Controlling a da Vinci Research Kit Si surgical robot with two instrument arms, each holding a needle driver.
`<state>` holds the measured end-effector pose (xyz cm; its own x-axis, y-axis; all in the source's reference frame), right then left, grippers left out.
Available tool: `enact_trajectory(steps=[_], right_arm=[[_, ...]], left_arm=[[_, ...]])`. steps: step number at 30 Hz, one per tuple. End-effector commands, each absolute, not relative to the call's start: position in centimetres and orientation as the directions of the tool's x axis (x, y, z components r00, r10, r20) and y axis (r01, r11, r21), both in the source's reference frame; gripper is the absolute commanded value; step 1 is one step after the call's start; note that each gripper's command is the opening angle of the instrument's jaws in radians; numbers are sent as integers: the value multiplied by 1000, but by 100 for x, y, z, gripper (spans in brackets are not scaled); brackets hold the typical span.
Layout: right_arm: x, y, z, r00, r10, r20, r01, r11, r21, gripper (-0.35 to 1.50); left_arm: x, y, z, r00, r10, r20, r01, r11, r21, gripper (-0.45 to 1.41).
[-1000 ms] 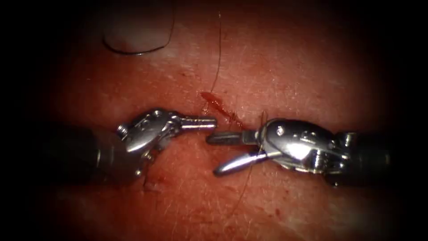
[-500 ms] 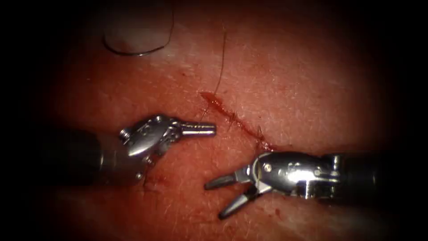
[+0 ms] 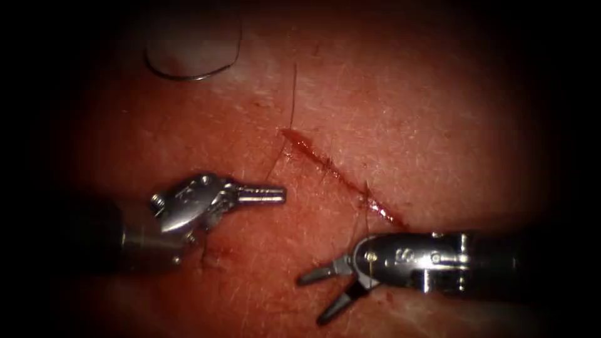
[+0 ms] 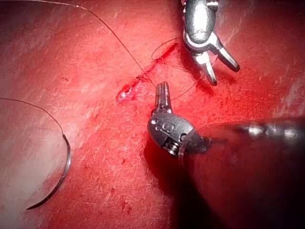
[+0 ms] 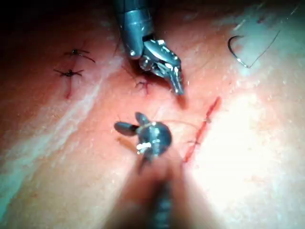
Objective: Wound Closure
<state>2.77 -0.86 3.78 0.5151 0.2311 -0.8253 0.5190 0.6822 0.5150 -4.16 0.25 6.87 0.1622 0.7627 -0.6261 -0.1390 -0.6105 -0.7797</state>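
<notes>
Steel jaws of the right tool were spread apart with nothing between them, low beside the cut. The left tool was seen left of the cut, jaws pressed together; whether thread was caught could not be told. The needle lay free on pale tissue, well apart. Red fluid marked the cut's end.

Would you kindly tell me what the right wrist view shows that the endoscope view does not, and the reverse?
The right wrist view adds two tied stitches away from the cut. The endoscope view adds the thread rising from the cut's upper end. Shared: the needle lying free on the tissue, the left tool shut on thread, the right tool open, holding nothing.
</notes>
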Motion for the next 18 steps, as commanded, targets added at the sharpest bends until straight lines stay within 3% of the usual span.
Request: enact_trajectory(steps=[1, 13, 15, 17, 18], right_arm=[[283, -100, 387, 532, 219, -818, 519, 679, 520, 52], [284, -113, 407, 593, 158, -789, 507, 689, 518, 47], [284, -114, 408, 599, 151, -786, 506, 689, 518, 31], [284, -115, 409, 617, 132, -776, 503, 692, 518, -6], [284, -115, 409, 622, 126, -772, 504, 690, 519, -33]], left_arm=[[-421, 19, 695, 161, 765, -624, -138, -609, -781, -45], [-419, 18, 695, 161, 768, -619, -135, -604, -785, -45], [-419, 18, 695, 161, 768, -619, -135, -605, -785, -45], [-419, 18, 695, 161, 768, -619, -135, -605, -785, -45], [-419, 18, 695, 161, 768, -619, -135, -605, -785, -45]])
